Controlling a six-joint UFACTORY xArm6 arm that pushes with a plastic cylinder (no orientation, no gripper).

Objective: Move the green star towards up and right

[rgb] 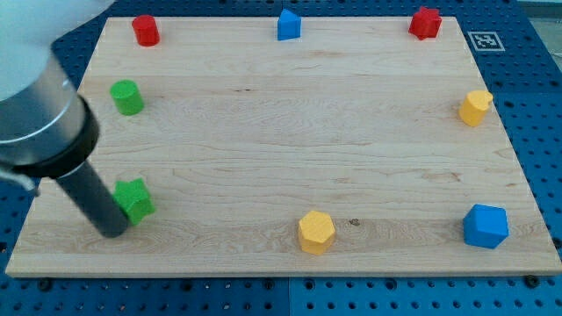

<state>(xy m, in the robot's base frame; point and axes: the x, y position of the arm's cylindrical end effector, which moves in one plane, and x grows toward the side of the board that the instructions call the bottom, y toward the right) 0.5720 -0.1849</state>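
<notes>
The green star [136,198] lies on the wooden board [281,149] at the lower left. My tip [114,228] rests against the star's lower left side, touching it. The dark rod rises from the tip up and to the left into the grey arm body at the view's left edge, which hides part of the board's left rim.
A green cylinder [127,96] stands above the star. A red cylinder [146,30], a blue block [288,25] and a red block [426,22] line the top edge. A yellow block [475,107] is at the right, a yellow hexagon [316,232] and a blue cube [486,226] along the bottom.
</notes>
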